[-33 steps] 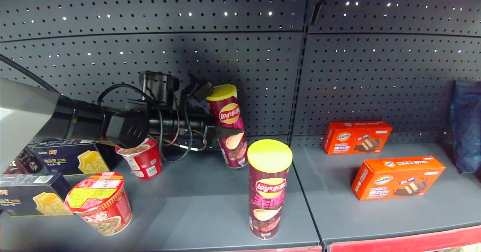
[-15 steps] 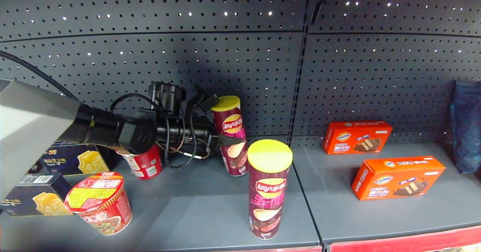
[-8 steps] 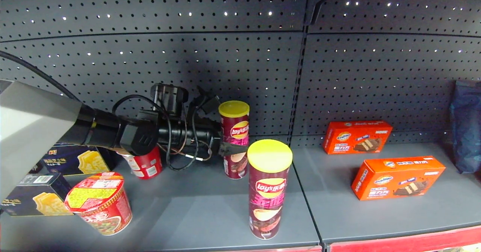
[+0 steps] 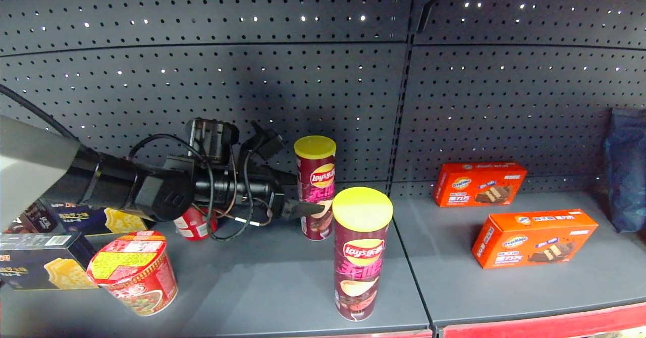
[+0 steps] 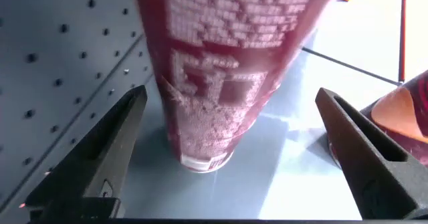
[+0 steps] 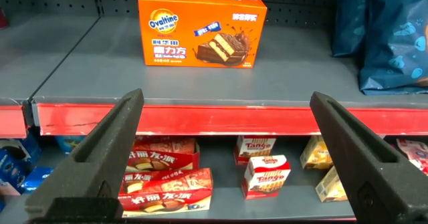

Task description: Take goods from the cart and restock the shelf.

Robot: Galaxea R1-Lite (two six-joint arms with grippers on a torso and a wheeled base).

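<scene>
Nearest the robot, the right gripper (image 6: pixel 227 97) hangs in front of the shelf's red front edge (image 6: pixel 221 119), its fingers spread wide and holding nothing. On the grey shelf (image 4: pixel 262 277) itself, a red noodle cup (image 4: pixel 133 271) leans near the front at the left, and one maroon chip can (image 4: pixel 361 252) with a yellow lid stands upright near the front edge. Behind them the left arm lies across from the left, and the left gripper (image 5: pixel 232 100) sits around the lower part of a second chip can (image 4: pixel 315 186). Its fingers (image 5: pixel 100 157) are parted well wider than the can, with a gap on either side, so it grips nothing. About two seconds ago this can was clamped, tilted and off the shelf; it has since been lowered, straightened and let go, and the gripper has drawn back slightly. It now stands upright on its own near the pegboard wall (image 4: pixel 202 75), behind the front can. This can looks restocked; the arm likely needs to back straight out without nudging it, then return to the cart. Farther right lie two orange boxes (image 4: pixel 534 237).
</scene>
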